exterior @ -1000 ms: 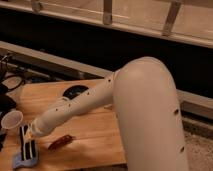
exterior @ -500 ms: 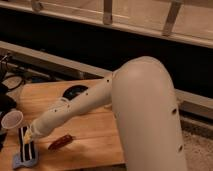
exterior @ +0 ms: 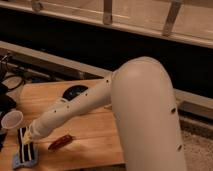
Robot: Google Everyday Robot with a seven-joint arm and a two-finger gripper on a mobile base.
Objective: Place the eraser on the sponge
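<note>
The eraser (exterior: pixel 26 143), a narrow block with black and white stripes, is held in my gripper above the pale blue sponge (exterior: pixel 23 161) at the front left corner of the wooden table (exterior: pixel 95 135). The sponge shows mostly at the eraser's near end. My gripper (exterior: pixel 30 134) is at the end of the white arm, right over the eraser's far end and holding it. The arm's wrist hides the contact.
A translucent cup (exterior: pixel 11 120) stands just left of the gripper near the table's left edge. A reddish-brown oblong thing (exterior: pixel 60 142) lies to the right of the eraser. A black round object (exterior: pixel 75 92) sits at the back. Dark clutter lies beyond the left edge.
The arm's end has shifted only slightly. The eraser stays in the gripper, over the sponge, in nearly the same place.
</note>
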